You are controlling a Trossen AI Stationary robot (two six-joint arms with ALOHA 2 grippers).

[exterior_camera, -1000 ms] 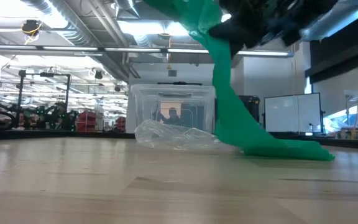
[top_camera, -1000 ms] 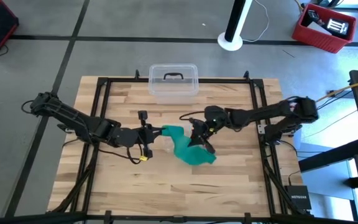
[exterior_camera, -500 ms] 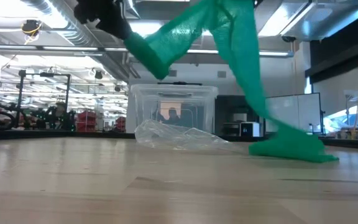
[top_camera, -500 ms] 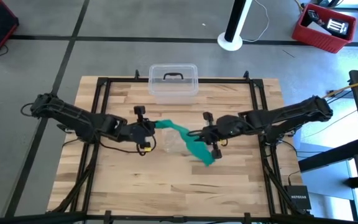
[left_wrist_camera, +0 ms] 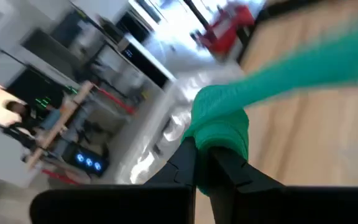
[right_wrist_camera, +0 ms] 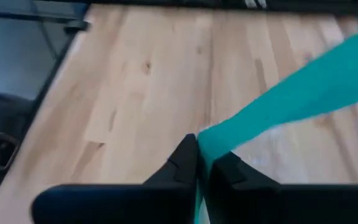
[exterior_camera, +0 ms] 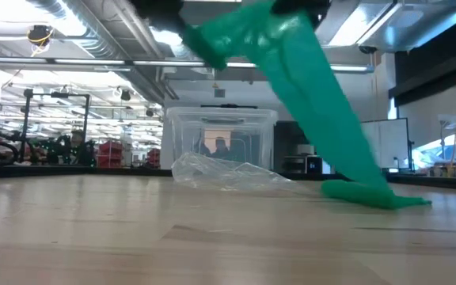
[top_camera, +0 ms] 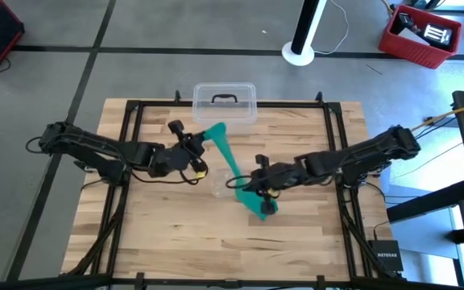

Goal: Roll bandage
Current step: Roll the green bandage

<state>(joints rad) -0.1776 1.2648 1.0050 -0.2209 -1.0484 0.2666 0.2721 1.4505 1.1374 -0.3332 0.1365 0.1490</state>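
Barely started: left gripper (top_camera: 200, 142) clamps small wound end of bandage (top_camera: 234, 168), right gripper (top_camera: 248, 188) pinches the strip farther along, most length unrolled.

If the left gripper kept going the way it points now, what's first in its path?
Probably the clear box: the left gripper, shut on the bandage, points toward the table's far edge. Height is unclear, so it might pass over.

Teal bandage (top_camera: 230, 165), stretched, tail on table
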